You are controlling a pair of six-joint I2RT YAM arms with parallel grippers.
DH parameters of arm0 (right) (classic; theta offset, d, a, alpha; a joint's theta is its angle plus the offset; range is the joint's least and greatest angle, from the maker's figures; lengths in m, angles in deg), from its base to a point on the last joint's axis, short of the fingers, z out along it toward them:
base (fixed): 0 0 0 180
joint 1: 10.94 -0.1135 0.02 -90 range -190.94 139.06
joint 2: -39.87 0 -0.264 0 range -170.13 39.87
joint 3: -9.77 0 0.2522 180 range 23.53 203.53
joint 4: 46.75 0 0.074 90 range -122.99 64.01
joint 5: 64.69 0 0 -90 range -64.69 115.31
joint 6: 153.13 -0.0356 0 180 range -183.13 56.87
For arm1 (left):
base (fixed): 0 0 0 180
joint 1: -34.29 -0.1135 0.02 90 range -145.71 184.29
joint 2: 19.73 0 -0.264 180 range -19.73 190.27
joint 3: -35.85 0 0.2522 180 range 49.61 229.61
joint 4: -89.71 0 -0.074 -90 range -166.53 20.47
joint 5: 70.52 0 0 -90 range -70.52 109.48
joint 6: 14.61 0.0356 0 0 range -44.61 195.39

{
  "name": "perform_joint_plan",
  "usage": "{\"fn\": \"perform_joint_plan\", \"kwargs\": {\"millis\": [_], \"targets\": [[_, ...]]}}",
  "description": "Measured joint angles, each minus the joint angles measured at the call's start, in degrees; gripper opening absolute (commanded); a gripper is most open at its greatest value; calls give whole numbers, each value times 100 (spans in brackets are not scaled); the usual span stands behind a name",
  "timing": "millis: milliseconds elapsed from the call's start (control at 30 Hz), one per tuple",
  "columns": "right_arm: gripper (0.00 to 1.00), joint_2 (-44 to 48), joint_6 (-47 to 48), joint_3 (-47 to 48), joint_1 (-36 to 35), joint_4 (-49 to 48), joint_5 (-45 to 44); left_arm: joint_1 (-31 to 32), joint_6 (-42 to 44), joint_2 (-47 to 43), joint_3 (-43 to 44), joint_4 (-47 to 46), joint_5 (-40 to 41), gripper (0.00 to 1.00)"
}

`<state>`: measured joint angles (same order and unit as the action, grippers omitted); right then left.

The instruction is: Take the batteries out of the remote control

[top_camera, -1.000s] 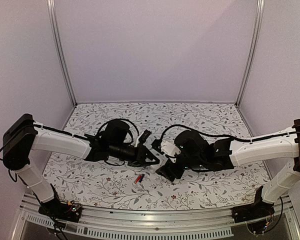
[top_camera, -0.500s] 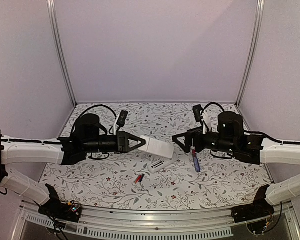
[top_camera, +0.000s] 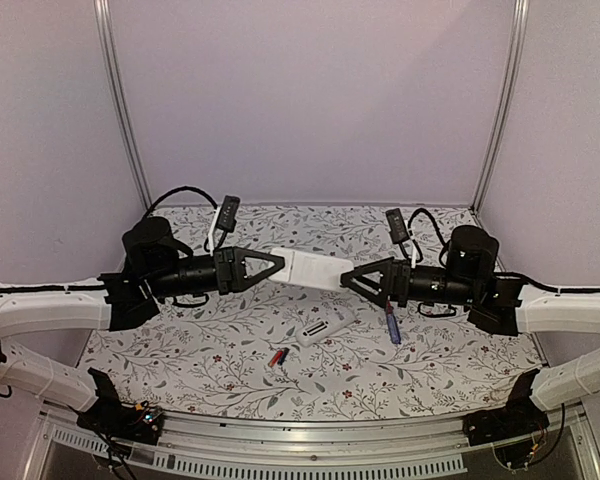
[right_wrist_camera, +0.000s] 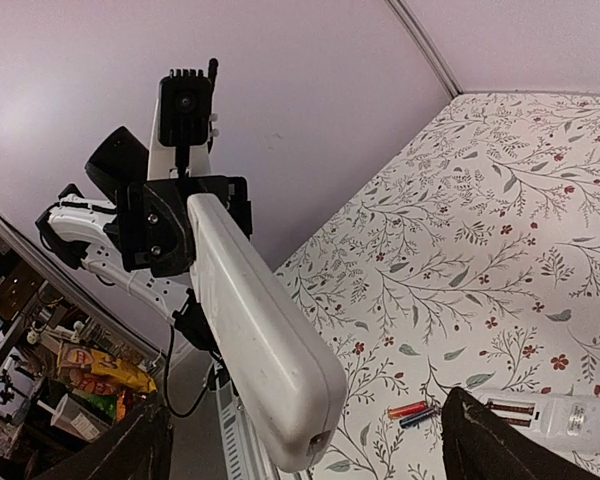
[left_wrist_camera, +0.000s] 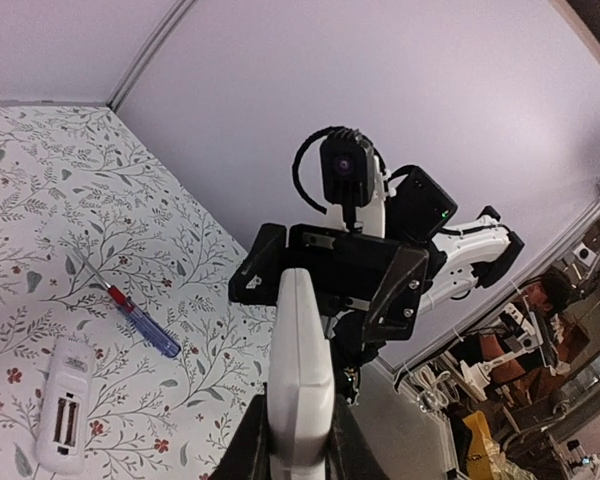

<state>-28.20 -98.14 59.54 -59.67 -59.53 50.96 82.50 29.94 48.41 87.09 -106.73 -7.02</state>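
Observation:
My left gripper is shut on one end of a plain white plate and holds it level above the table. The plate's free end sits between the spread fingers of my right gripper, which is open and not touching it. Below, the remote control lies on the floral table with its dark recess facing up. Two batteries lie side by side on the cloth, nearer the front than the remote.
A red-and-blue screwdriver lies right of the remote, under my right gripper. Pale walls and metal posts close in the table at the back and sides. A metal rail runs along the front edge.
Both arms have risen from low over the table's middle. The left gripper lifted the white plate higher, and the right gripper opened wider and came up to the plate's free end.

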Motion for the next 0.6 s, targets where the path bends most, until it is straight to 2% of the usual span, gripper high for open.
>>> {"fn": "perform_joint_plan", "kwargs": {"millis": [100,267,433,600], "targets": [[84,-94,-105,2,0,-125,125,2,-2,42,0,-118,-140,0],[68,-254,-319,2,0,-358,291,46,0,201,0,-249,-310,0],[43,-382,-557,2,0,-629,457,66,0,391,2,-264,-396,0],[33,-457,-649,2,0,-704,518,72,-4,396,4,-310,-413,0]]}}
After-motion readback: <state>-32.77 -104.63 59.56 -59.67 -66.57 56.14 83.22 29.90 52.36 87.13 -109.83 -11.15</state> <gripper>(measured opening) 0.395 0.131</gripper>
